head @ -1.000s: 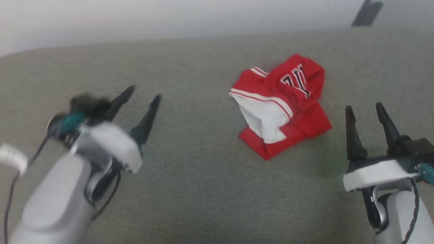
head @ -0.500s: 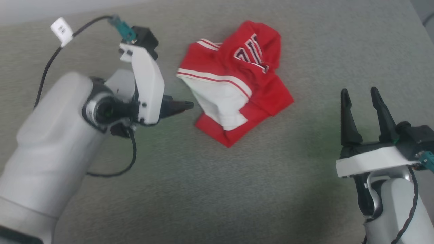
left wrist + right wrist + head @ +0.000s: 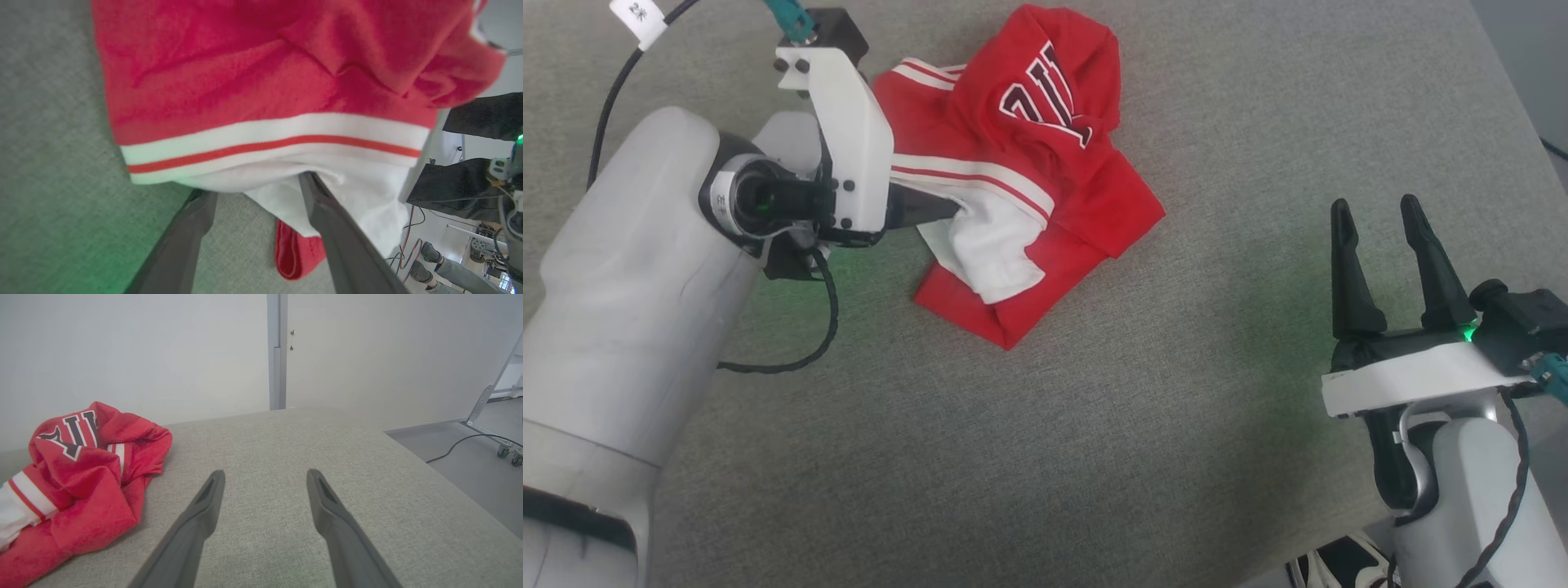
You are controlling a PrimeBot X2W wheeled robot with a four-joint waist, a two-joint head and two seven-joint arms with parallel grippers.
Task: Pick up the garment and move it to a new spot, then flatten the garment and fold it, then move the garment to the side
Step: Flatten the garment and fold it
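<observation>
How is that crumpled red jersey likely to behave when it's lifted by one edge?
The crumpled red-and-white jersey shirt looks floppy: it lies in soft folds, so it should drape and unfurl. Lifted by its white sleeve, it would probably hang lopsided.

Folded lettering (image 3: 1045, 100) — roughly "ULL" — on the garment (image 3: 1098, 204); mark on the cable tag (image 3: 637, 14) illegible.

1. The left arm (image 3: 629, 286) stretches in from the garment's (image 3: 1094, 204) left side, wrist rolled sideways.
2. The left gripper (image 3: 255, 185) has its jaws spread, and both dark fingers meet the garment's white sleeve, tips at its striped hem.
3. The right gripper (image 3: 1374, 204) hangs well to the right of the garment, jaws wide apart, gripping nothing.
4. The right forearm (image 3: 1462, 498) stands behind it, farther from the garment.
</observation>
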